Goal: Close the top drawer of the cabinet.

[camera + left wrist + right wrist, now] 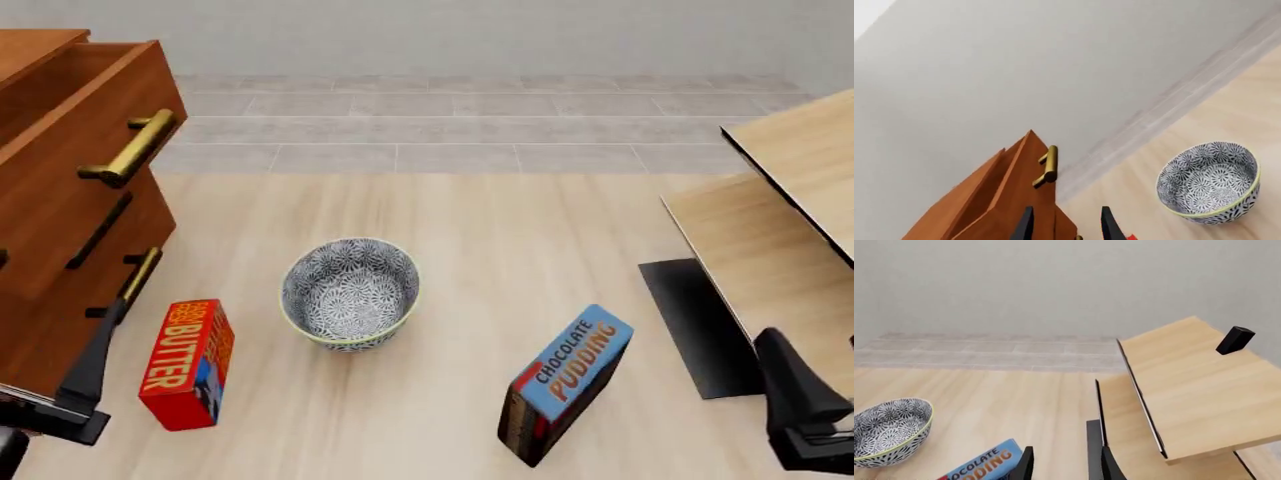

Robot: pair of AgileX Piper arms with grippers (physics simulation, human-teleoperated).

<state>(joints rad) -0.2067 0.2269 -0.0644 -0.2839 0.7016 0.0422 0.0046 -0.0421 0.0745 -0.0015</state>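
Black left gripper (1062, 226), jaws parted and empty, sits low beside the reddish-brown wooden cabinet (54, 290), seemingly staged for a push. Beyond and above it, the top drawer (83, 175) juts out open, its long brass bar handle (134, 146) well clear of the fingertips.

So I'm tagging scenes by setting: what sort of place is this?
Probably a simulated home or kitchen tabletop: a wooden cabinet with its top drawer open, a patterned bowl, and grocery boxes of butter and chocolate pudding on light wood.
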